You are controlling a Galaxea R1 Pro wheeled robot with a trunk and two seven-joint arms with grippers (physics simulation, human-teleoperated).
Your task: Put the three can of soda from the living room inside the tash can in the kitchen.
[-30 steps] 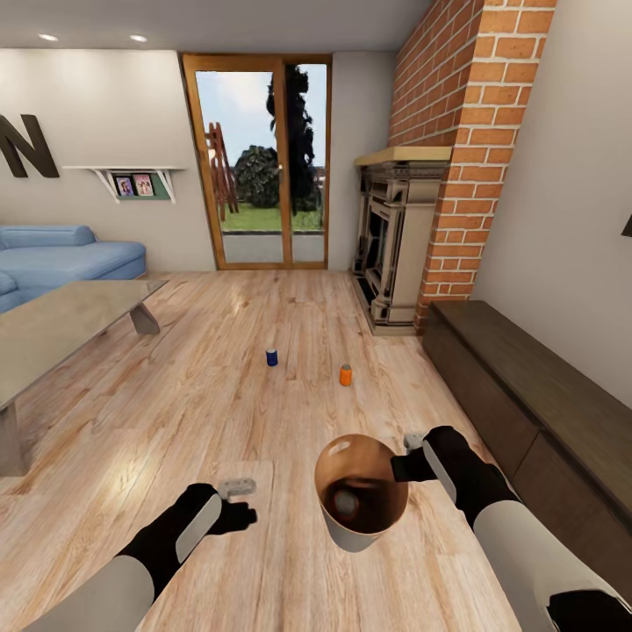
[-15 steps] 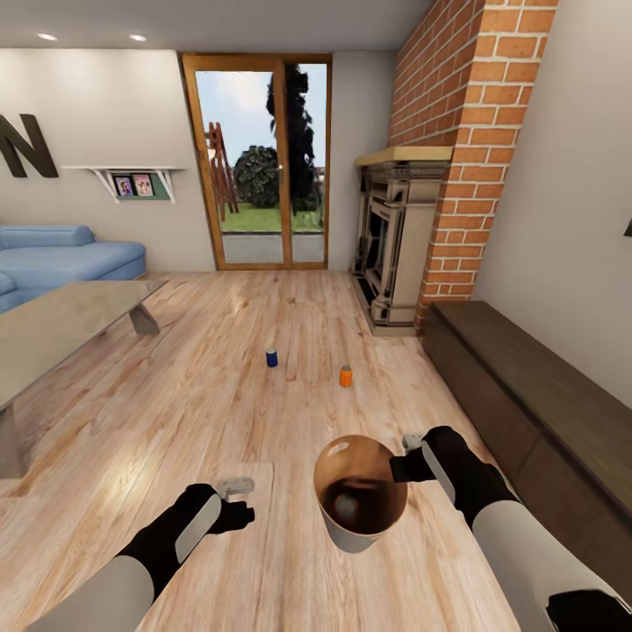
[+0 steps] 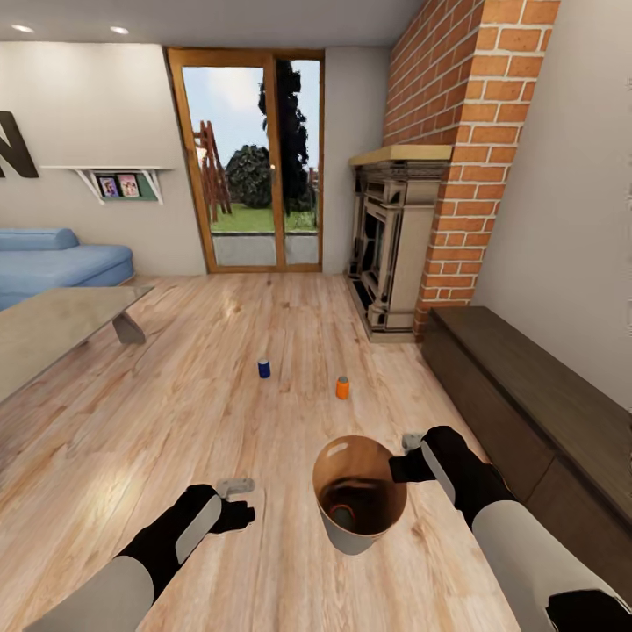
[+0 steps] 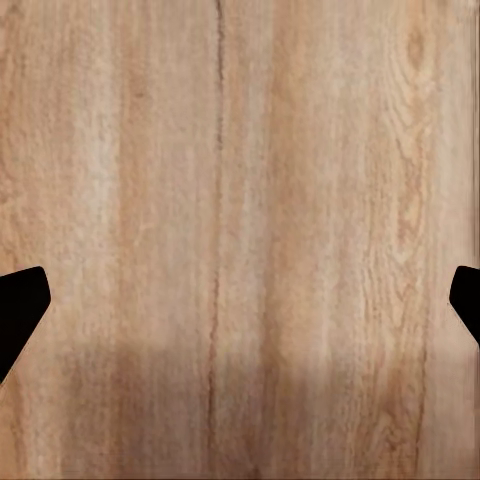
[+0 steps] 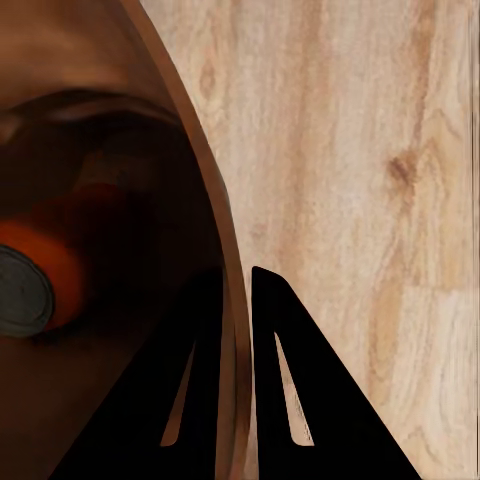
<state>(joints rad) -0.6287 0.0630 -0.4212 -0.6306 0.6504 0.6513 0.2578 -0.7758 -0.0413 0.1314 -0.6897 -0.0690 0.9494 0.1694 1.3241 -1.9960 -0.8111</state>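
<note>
My right gripper (image 3: 405,452) holds the tash can (image 3: 351,537) just above the living room floor, shut on its rim. In the right wrist view the gripper (image 5: 238,290) has one finger inside and one outside the brown wall (image 5: 100,120). An orange can of soda (image 5: 50,275) lies on its side in the bin, and the head view shows that can (image 3: 344,518) at the bottom. A dark blue can (image 3: 263,369) and another orange can (image 3: 342,387) stand upright on the planks ahead. My left gripper (image 3: 235,485) hovers open over bare floor, fingers wide apart (image 4: 240,310).
A glass coffee table (image 3: 44,329) and blue sofa (image 3: 53,263) sit at the left. The brick fireplace (image 3: 391,246) and a low dark cabinet (image 3: 527,386) line the right wall. Wood-framed glass doors (image 3: 250,162) stand at the far end.
The camera has shifted, so the whole room sits slightly differently in view. The can inside the bin has rolled, now showing its orange side. Both arms keep their pose.
</note>
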